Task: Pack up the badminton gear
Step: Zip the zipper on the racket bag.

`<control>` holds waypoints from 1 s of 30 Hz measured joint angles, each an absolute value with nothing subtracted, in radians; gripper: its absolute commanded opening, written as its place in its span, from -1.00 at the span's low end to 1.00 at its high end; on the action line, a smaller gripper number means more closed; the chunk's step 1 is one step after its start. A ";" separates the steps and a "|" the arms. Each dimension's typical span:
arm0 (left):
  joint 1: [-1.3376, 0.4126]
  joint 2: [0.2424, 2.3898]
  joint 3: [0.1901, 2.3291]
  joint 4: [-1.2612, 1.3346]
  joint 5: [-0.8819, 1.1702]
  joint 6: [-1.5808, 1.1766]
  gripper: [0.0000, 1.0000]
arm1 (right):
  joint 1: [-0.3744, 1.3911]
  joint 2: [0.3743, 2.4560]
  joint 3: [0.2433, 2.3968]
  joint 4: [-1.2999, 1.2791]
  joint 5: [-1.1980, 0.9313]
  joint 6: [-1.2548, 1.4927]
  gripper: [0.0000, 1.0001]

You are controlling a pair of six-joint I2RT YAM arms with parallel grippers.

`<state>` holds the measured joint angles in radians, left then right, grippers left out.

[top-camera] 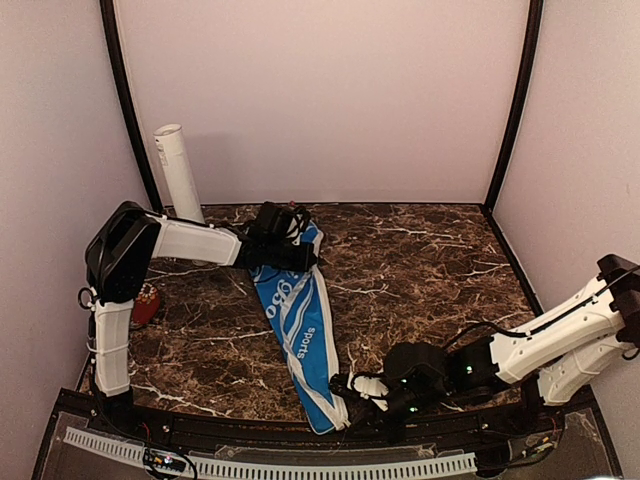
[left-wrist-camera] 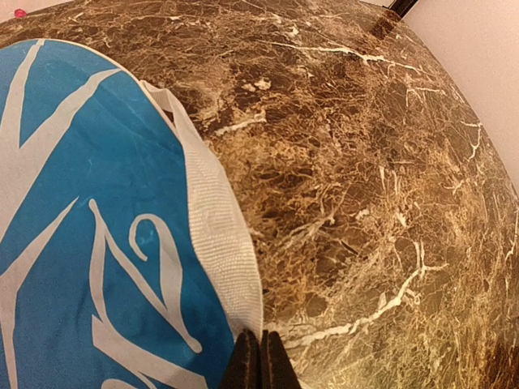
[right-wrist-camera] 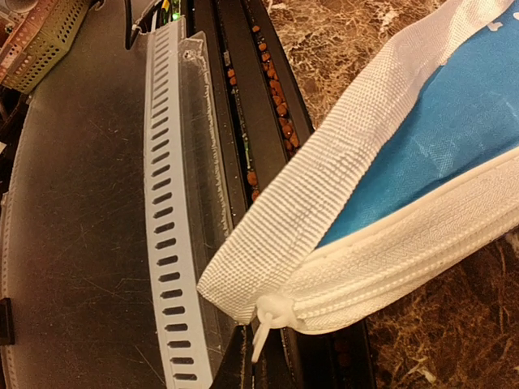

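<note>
- Blue racket cover [top-camera: 300,325] lies flat and diagonal on the brown marble table [top-camera: 430,260]. Its wide end points to the back and its narrow end sits at the near edge.
- The only writing I can actually read is "sports" in white, about halfway down the cover. The bigger white letters above it look like "bo" or similar, can't say for sure. From the left wrist it's just big white swooshes on blue, nothing legible.
- The left gripper [top-camera: 305,258] is at the wide end with its fingers pressed together, right at the white webbing trim [left-wrist-camera: 215,235]. Can't tell if it's pinching any of it.
- The right gripper [top-camera: 352,385] is at the narrow end, also fully closed. A small white zip tie [right-wrist-camera: 266,318] hangs off the end of the zip [right-wrist-camera: 389,259] just above the fingertips. Whether it's actually gripped, no idea.
- The white tube [top-camera: 178,172] stands leaning in the back left corner, well apart from the cover.
- A small red object [top-camera: 146,303] sits by the left arm.
</note>
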<state>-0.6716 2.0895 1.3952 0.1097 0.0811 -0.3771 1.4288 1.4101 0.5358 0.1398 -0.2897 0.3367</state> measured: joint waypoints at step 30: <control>-0.665 1.544 0.966 0.286 0.235 -0.244 0.71 | 1.332 1.214 0.516 0.167 -0.062 0.479 0.91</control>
